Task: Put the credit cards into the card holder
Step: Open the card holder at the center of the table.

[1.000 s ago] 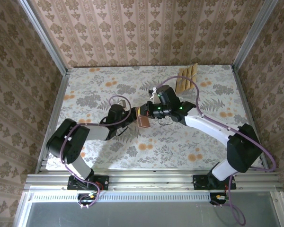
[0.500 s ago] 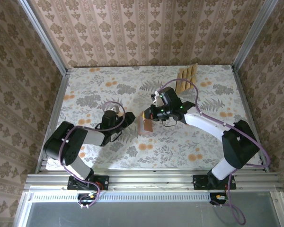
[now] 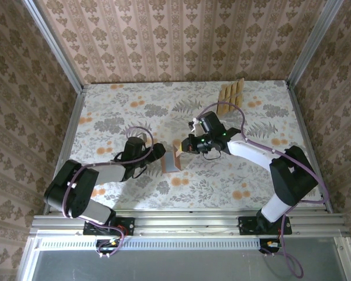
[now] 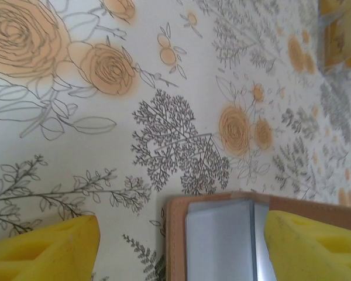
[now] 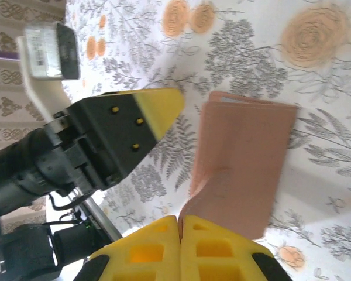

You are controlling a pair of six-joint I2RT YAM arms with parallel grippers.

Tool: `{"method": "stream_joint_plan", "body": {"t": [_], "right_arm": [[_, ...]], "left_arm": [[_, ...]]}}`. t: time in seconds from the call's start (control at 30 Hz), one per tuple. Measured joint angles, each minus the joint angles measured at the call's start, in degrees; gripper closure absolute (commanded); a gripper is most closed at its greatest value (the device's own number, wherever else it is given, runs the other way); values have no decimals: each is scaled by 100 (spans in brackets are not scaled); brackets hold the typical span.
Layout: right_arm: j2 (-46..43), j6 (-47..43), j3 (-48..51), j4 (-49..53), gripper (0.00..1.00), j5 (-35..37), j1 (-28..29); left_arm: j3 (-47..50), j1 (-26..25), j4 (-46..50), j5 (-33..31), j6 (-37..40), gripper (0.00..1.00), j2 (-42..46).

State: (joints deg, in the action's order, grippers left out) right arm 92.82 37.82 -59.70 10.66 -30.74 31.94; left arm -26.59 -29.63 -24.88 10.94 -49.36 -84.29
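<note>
**Top view.** Your right gripper [image 3: 185, 146] sits near the middle of the flowered table [image 3: 111, 111]. Its jaws are pressed together on one leaf of the card holder [image 3: 170, 162]. The holder is partly unfolded, with one leaf raised, between the two arms.

Your left gripper [image 3: 157, 153] faces the holder from the left side with its jaws spread wide.

The credit cards [image 3: 229, 98] are thin tan rectangles grouped near the far edge of the table, right of centre. They are well apart from both grippers and from the holder.

**Right wrist view.** The yellow fingertips [image 5: 146, 252] meet on the salmon-brown outer flap. The rest of the holder extends beyond them above the tablecloth. You cannot tell whether its lower edge touches the table. One black, yellow-tipped finger of the left gripper points at the holder from just beside it.

**Left wrist view.** The holder's grey inner pocket panel, framed in brown, lies between the two yellow fingers [image 4: 47, 249]. One finger stands clear of the holder, with tablecloth showing between. The other finger is in front of the open holder, and you cannot tell whether it touches.
</note>
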Motion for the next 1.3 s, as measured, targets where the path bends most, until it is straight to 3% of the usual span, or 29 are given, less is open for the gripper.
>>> {"method": "stream_joint_plan", "body": {"t": [0.43,0.97,1.2,1.3], "right_arm": [[-138,31,752,-450,100,-22,-398],[-68,-17,1423,-686,100,-22,-1021],[332,-22,1456,-774,100,-4,-1169],[479,-44,1456,-765,90,33,-1182]], "left_arm": [[-986,-675,2020,-763,896,25,-2],[-1451,-715,2535,-918,1285,24,-579],[-1478,-715,2382,-695,1320,39,-623],[-1475,-715,2184,-520,1298,50,-623]]}}
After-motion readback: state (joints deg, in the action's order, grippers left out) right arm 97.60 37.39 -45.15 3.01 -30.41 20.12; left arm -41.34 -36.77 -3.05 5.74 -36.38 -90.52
